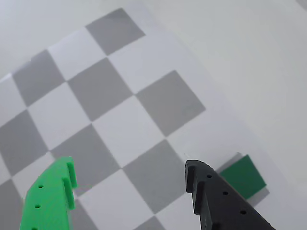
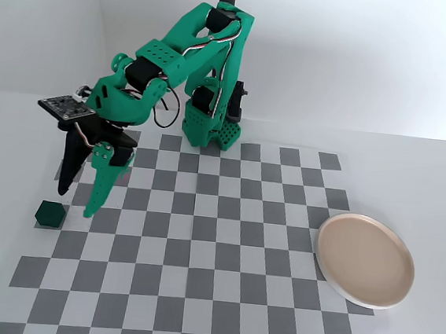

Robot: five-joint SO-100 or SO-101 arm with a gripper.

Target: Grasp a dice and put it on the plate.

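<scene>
The dice (image 2: pixel 50 213) is a small dark green cube on a grey square at the left edge of the checkered mat. In the wrist view the dice (image 1: pixel 244 175) shows at the lower right, partly behind the black finger (image 1: pixel 211 196). My gripper (image 1: pixel 129 170) is open, with a green finger (image 1: pixel 53 191) on the left and only checker squares between the two. In the fixed view the gripper (image 2: pixel 76 203) hangs just above and to the right of the dice, not touching it. The pale pinkish plate (image 2: pixel 365 260) lies empty at the mat's right edge.
The checkered mat (image 2: pixel 199 251) covers most of the white table. The arm's green base (image 2: pixel 209 130) stands at the back centre with a dark post behind it. A white wall closes the back and left.
</scene>
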